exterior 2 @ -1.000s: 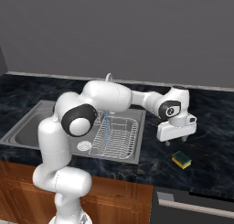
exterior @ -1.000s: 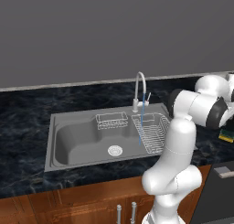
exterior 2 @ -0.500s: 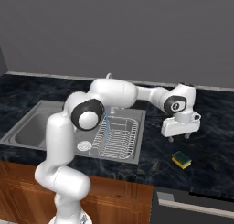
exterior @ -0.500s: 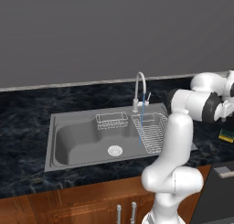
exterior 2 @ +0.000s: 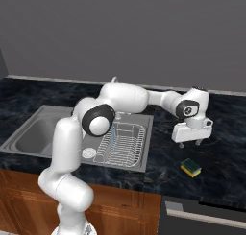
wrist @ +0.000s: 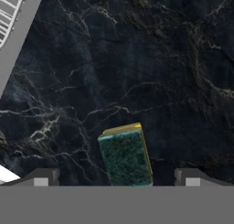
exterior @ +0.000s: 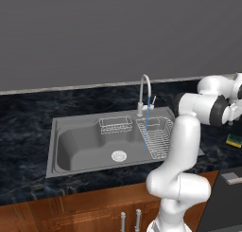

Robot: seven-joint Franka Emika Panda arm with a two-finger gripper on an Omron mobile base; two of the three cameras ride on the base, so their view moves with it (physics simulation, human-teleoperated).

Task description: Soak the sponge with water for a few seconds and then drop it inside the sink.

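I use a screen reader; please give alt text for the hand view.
A green-topped yellow sponge lies flat on the dark marbled counter, between the open jaws of the gripper above it. A grey sink edge crosses the upper left corner.

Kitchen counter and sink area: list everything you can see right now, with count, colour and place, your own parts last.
sponge: one, yellow with dark green top, flat on the counter right of the sink, untouched.
sink: one, grey steel, set into the counter.
faucet: one, chrome, curved, behind the sink.
water: one thin blue stream, falling from the faucet.
dish rack: one, wire, right part of the sink.
wire basket: one, small, at the sink's back.
counter: one, black marble.
cabinets: brown wood, below.
claw: one, white, open, above the counter near the sponge.
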